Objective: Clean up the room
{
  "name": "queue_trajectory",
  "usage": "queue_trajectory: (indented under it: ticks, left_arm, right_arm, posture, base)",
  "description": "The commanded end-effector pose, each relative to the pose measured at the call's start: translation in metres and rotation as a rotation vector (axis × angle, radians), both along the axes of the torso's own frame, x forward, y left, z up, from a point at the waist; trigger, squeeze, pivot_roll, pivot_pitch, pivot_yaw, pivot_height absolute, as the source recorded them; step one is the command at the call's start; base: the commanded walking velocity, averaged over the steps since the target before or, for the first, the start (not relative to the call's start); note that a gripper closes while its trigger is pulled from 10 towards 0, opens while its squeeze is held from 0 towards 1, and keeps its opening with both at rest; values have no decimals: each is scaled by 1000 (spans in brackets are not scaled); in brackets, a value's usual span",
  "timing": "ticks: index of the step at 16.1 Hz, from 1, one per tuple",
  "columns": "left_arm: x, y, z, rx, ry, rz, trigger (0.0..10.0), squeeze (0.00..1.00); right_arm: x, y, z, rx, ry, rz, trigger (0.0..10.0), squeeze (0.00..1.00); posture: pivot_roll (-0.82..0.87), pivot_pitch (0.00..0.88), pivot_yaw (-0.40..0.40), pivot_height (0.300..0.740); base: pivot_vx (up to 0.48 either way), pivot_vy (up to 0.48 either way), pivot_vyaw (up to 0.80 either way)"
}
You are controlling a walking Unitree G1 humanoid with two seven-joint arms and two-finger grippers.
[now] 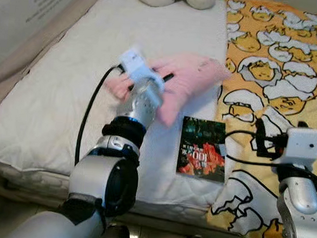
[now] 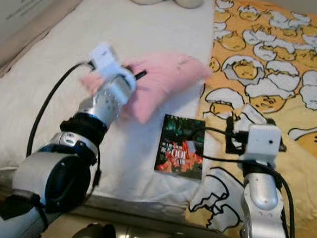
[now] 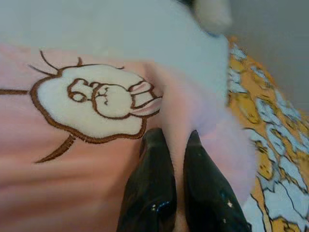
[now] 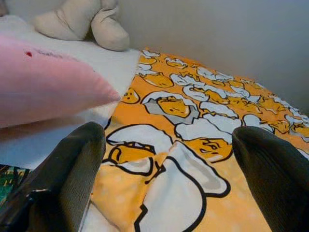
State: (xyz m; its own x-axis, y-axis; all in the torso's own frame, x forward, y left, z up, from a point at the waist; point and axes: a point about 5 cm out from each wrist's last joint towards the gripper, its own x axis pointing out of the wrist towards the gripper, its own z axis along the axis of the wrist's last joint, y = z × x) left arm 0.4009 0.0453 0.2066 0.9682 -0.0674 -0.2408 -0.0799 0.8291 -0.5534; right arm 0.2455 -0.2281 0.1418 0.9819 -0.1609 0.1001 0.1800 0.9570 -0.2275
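1. While the left pincer [image 3: 176, 145] holds up the pink pillow [image 1: 188, 80], its two black fingers [image 3: 149, 183] are nearly together with a fold of the pink cloth between them, so I judge it is clenched on the pillow
2. The pillow hangs over the white bed [image 1: 51, 100], near the middle, and its one corner reaches the edge of the yellow blanket [image 1: 292, 68]. On the pillow an embroidered rabbit face [image 3: 96, 104] is seen in the left wrist view
3. The right pincer [image 4: 169, 159] hangs over the blanket with its fingers wide apart, released and holding nothing
4. A book [image 1: 202, 149] with a dark cover lies flat on the bed, just beside the blanket edge, between the two arms, and no pincer touches it
5. At the far end of the bed a cream plush toy [image 4: 82, 24] rests against the wall
6. As I judge it, the cleaning is at an early stage: the pillow is gripped but it seems not yet put in a proper place, and the book waits on the bed. The blanket looks wrinkled, so perhaps it also needs to be made straight
7. If the grip holds only a thin fold, the soft pillow may slip out while it is held up
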Motion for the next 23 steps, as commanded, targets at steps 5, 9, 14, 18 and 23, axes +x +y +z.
queue_trajectory:
  ticks: [5, 9, 14, 18, 23]
  left_arm:
    - [-45, -51, -53, -5, 116, -178, 0, 0]
    - [-70, -70, -62, -65, 175, -357, 10000, 1000]
    - [-72, -62, -9, -43, -38, -501, 10000, 1000]
    - [-73, -44, 3, 146, -147, -519, 10000, 1000]
    - [-27, 83, -11, 659, -356, -120, 10000, 1000]
  right_arm:
    - [-58, 12, -37, 66, 201, 125, 10000, 0]
    - [-54, 13, -43, 67, 217, 135, 10000, 0]
    - [-32, 16, -40, 77, 173, 134, 10000, 0]
    - [-28, 20, -43, 90, 171, 137, 10000, 0]
    - [-6, 24, -29, 169, 78, 80, 10000, 0]
  posture:
    - [-217, 40, 9, 740]
    - [-209, 27, -2, 740]
    - [-189, 29, -8, 740]
    - [-183, 42, 0, 740]
    - [-187, 46, 13, 740]
  base:
    - [0, 0, 0]
    - [0, 0, 0]
    - [0, 0, 0]
    - [0, 0, 0]
    - [0, 0, 0]
